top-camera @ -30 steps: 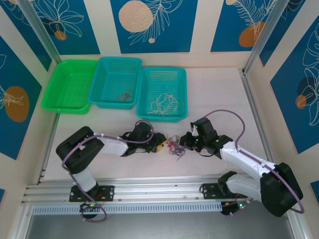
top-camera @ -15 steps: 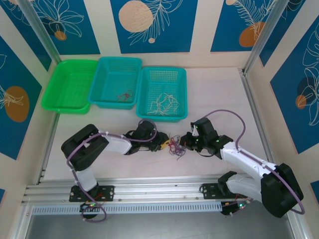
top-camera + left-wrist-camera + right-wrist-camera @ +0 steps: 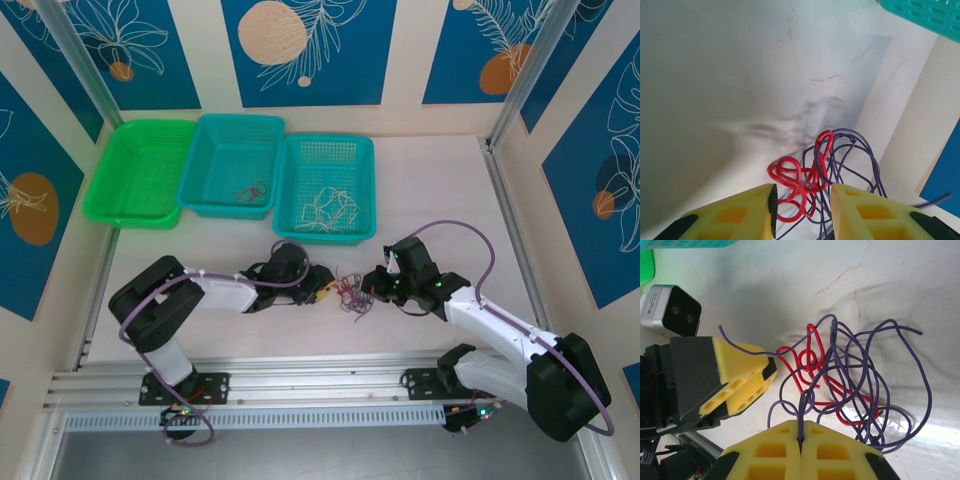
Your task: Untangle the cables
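In the middle of the surface (image 3: 430, 180), a small snarl (image 3: 350, 294) of cables lies between the two arms, which reach in toward each other from either side. The left end effector (image 3: 802, 194) sits low over the near edge of the snarl with its yellow fingers (image 3: 740, 212) parted, a clear gap showing between them. The red cable (image 3: 790, 172) loops into that gap, but the fingers are not closed on it. The purple cable (image 3: 860, 150) arcs just beyond the red one and is wound through it. From the other side, the right end effector (image 3: 800, 434) has its yellow fingers pressed together, and a strand of purple cable is pinched in the seam and rises straight up from it into the knot. The rest of the purple spreads out in wide loops over the pale surface, with the red coiled inside them. Along the far edge stand three baskets side by side: a green basket (image 3: 135, 150) on the left, a blue basket (image 3: 225, 145) next to it holding a small red tangle (image 3: 250, 190), and a teal basket (image 3: 330, 152) holding white cables (image 3: 325, 208), well apart from the snarl
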`<action>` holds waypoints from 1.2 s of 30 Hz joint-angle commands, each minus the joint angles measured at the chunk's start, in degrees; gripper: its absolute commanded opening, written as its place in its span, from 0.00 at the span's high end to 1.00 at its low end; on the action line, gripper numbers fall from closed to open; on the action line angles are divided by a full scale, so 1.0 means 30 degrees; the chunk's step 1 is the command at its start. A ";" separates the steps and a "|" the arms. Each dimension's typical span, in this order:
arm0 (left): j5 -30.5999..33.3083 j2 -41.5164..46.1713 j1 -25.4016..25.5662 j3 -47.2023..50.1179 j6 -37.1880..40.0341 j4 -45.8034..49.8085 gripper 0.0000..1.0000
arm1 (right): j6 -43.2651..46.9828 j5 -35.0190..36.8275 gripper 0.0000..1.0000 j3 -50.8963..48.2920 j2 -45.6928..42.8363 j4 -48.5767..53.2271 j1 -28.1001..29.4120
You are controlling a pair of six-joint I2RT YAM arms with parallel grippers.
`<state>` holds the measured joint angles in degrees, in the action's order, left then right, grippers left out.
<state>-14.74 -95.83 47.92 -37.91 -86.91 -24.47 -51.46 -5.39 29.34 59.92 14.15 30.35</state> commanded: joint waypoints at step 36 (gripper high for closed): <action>0.4801 1.2464 -0.5451 0.3841 0.7325 0.9711 1.00 | -0.1000 0.3388 1.00 -0.3696 -0.6606 0.5204 -0.7593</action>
<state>-4.10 -64.60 34.81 -27.75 -71.00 -6.79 -55.05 4.75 19.84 43.22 24.77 11.42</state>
